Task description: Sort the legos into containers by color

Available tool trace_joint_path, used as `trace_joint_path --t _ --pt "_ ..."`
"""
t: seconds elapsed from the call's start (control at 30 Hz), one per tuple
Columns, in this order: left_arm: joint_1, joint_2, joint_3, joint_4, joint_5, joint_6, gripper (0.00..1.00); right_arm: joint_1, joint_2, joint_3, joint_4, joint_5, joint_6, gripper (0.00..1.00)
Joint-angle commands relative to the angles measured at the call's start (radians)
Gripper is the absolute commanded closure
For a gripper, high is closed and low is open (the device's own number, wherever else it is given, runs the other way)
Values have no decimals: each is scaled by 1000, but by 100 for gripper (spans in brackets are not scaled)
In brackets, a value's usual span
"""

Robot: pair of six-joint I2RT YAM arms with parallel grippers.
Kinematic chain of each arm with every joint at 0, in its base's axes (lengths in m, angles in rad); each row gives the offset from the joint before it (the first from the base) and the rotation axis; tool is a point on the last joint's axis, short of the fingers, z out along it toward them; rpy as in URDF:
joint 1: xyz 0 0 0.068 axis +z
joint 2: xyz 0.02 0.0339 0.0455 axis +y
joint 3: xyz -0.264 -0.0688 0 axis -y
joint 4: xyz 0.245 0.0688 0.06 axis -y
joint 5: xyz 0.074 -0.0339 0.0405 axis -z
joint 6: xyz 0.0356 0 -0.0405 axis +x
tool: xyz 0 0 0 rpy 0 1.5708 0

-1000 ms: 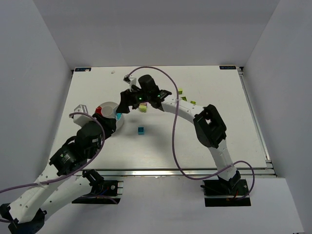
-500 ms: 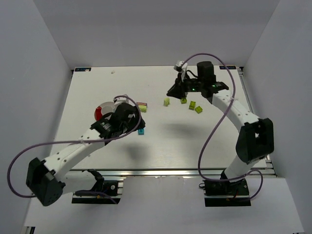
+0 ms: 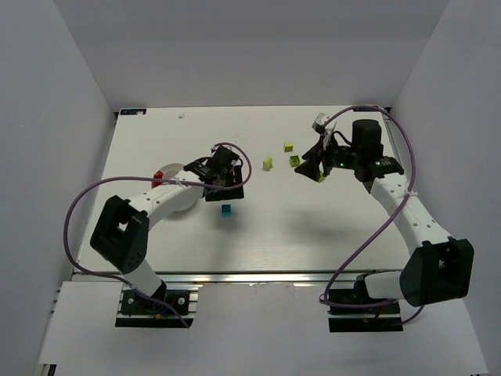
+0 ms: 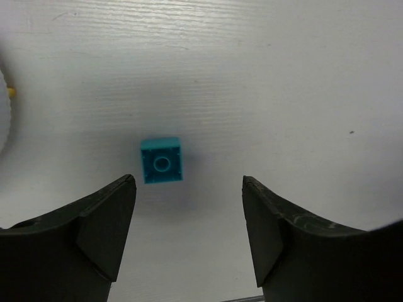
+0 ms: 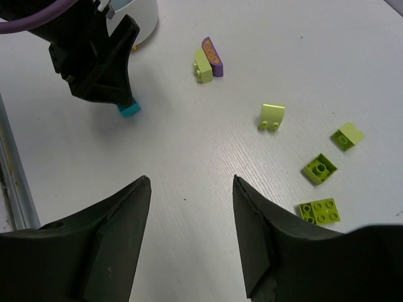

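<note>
A teal lego [image 4: 162,160] lies flat on the table, just ahead of my left gripper [image 4: 189,182], which is open and holds nothing. From above, that gripper [image 3: 225,190] hovers beside the teal brick [image 3: 226,209]. My right gripper [image 5: 192,182] is open and empty over bare table. Several lime legos [image 5: 319,168] lie to its right. A lime and purple pair [image 5: 208,60] lies farther off. The round white dish [image 3: 174,205] of containers sits under the left arm, with a red piece [image 3: 160,176] showing at its edge.
Lime bricks [image 3: 288,146] are scattered at mid-table near the right gripper [image 3: 305,167]. The dish rim [image 5: 138,22] shows behind the left gripper [image 5: 94,53] in the right wrist view. A purple cable loops over each arm. White walls enclose the table.
The left arm has stretched out from beside the dish to over the teal brick, its jaws wider. The right arm has swung from the dish rightward to the lime bricks.
</note>
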Motion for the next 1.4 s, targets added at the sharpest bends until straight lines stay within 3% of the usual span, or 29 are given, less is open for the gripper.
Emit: trace_joint_path --t 0.0,0.27,0.6,0.8,1.17,1.37 --pt "29 17 42 -20 31 79 23 -29 -17 -18 27 -6 6 40" --pt "32 139 60 -14 63 119 30 -40 0 -5 41 -11 32 40" --pt "32 178 45 -16 40 116 34 -49 -1 -18 58 -3 54 39" --pt "32 193 40 -2 37 112 43 -52 -6 -25 59 -2 58 39" --pt "32 95 60 -14 14 107 67 -53 -21 -33 59 5 57 39" --pt "32 -18 112 -59 -17 101 72 -53 -23 -31 59 5 54 40"
